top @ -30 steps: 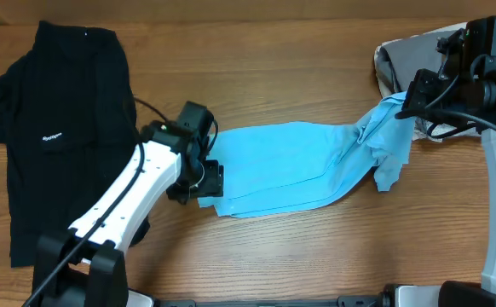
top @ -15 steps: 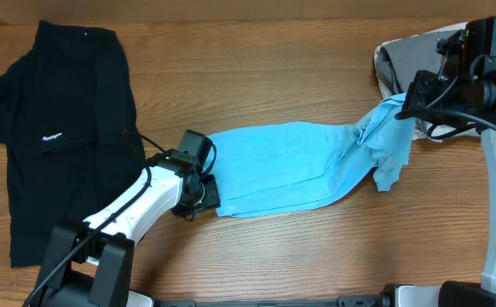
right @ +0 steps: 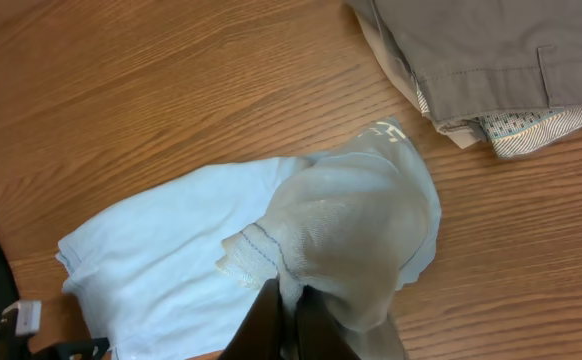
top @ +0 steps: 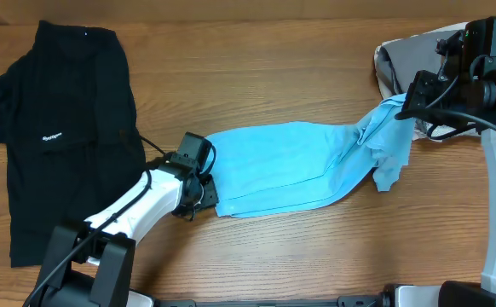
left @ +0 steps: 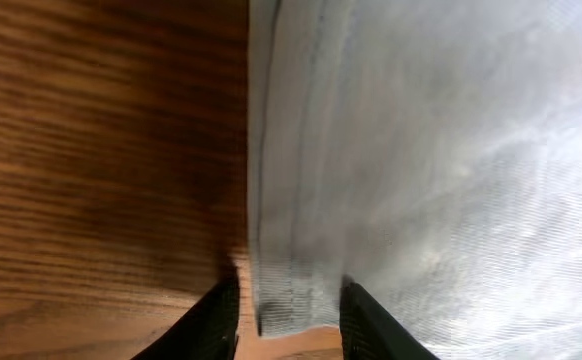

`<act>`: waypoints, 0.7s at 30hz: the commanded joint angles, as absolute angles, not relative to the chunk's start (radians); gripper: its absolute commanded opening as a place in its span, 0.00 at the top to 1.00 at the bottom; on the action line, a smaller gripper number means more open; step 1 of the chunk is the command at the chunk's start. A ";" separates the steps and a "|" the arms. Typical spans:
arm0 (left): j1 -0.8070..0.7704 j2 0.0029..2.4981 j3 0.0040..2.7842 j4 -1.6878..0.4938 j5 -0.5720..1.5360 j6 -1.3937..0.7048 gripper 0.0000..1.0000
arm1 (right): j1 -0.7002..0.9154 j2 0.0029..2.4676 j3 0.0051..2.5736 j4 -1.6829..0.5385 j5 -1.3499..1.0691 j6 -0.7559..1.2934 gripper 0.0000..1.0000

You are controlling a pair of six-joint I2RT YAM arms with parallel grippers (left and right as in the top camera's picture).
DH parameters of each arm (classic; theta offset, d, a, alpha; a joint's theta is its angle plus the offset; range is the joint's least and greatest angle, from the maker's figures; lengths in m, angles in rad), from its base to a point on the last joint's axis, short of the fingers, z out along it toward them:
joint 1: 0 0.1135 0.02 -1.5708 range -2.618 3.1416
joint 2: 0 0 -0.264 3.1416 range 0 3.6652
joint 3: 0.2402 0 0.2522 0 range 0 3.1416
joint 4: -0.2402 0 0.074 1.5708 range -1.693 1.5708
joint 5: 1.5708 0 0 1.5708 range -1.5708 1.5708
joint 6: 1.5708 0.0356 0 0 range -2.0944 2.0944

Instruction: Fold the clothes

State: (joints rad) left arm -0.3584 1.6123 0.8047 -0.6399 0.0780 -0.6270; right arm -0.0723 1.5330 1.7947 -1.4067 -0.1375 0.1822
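- The blue T-shirt (top: pixel 291 166) is lying in the middle of the table (top: pixel 273 68), spread mostly flat, with its long side running left to right.
- Its right end is rising off the wood in a bunched, twisted ridge toward the right gripper (top: pixel 410 104), and a loose flap is hanging below that ridge.
- The right gripper is pinching that raised end: in the right wrist view its fingers (right: pixel 271 318) are meeting tight on a gathered fold of the pale cloth (right: pixel 341 240), so it is gripping the T-shirt.
- The left gripper (top: pixel 204 192) is sitting low at the shirt's left lower corner, at table level.
- In the left wrist view the two dark fingers (left: pixel 211 325) are standing apart, one on each side of the stitched hem corner (left: pixel 281 300); a sliver of bare wood is showing between the left finger and the cloth, so the jaws are partly open and not clamping.
- The black shirt (top: pixel 60 128) is lying flat at the table's far left, small white logo facing up, well apart from the blue one; the left arm is crossing its lower right edge.
- The grey pile (top: pixel 397 60) is resting at the right rear corner, just behind the right gripper, and a patterned lining (right: pixel 531 130) is peeking from under it.
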 commanded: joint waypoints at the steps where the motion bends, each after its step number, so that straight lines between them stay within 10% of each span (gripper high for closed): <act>1: -0.360 1.610 0.754 -0.606 0.071 -0.636 0.63 | -0.080 1.534 1.797 -1.402 -0.131 0.167 0.95; 5: -0.360 1.610 0.741 -0.585 0.071 -0.636 0.68 | -0.080 1.534 1.797 -1.402 -0.131 0.167 0.94; 7: -0.360 1.610 0.741 -0.576 0.071 -0.636 0.96 | -0.080 1.534 1.797 -1.403 -0.131 0.167 0.91; 21: -0.281 1.578 1.121 -0.852 0.038 -0.425 0.96 | -0.080 1.534 1.797 -1.433 -0.131 0.167 0.90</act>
State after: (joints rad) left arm -0.3180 1.5978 0.9272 -0.7647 0.0738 -0.5419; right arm -0.0723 1.5330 1.7931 -1.4338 -0.1379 0.1753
